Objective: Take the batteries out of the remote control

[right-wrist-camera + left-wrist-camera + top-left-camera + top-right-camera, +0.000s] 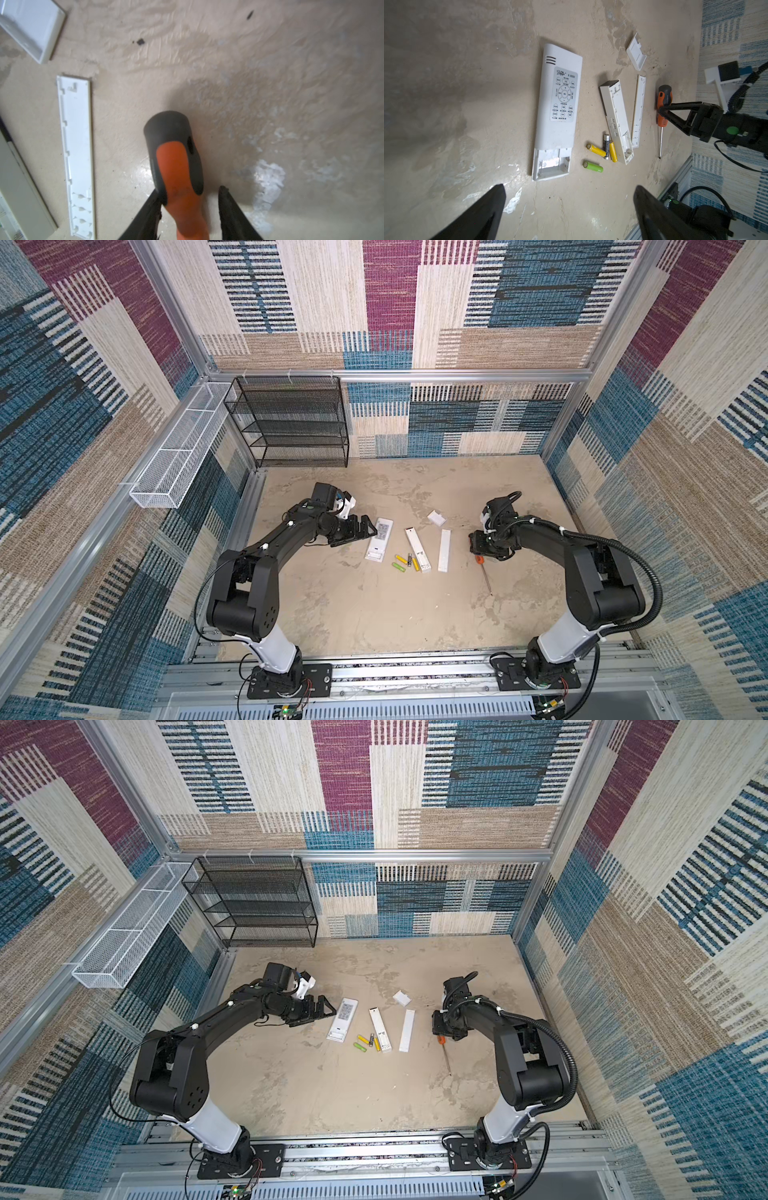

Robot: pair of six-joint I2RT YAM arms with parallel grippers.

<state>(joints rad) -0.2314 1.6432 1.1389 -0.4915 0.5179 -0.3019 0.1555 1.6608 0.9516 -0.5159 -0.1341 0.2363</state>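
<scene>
Several batteries lie loose on the table between two white remotes: two yellow (596, 150), one dark (606, 145), one green (592, 166); in a top view they form a small cluster (405, 562). The wide remote control (558, 104) (379, 539) lies buttons up, its end compartment open and showing no cells. The narrow remote (615, 122) lies with its back uncovered. My left gripper (570, 187) (371, 527) is open just left of the wide remote, holding nothing. My right gripper (189, 191) (478, 552) stands open around the screwdriver (176, 162) handle, a gap showing on one side.
The screwdriver (485, 576) lies on the table right of the remotes, tip toward the front. A long white cover (444, 550) lies beside the narrow remote and a small cover (436, 517) behind it. A black mesh shelf (291, 423) and a white wire basket (178, 456) stand at the back left.
</scene>
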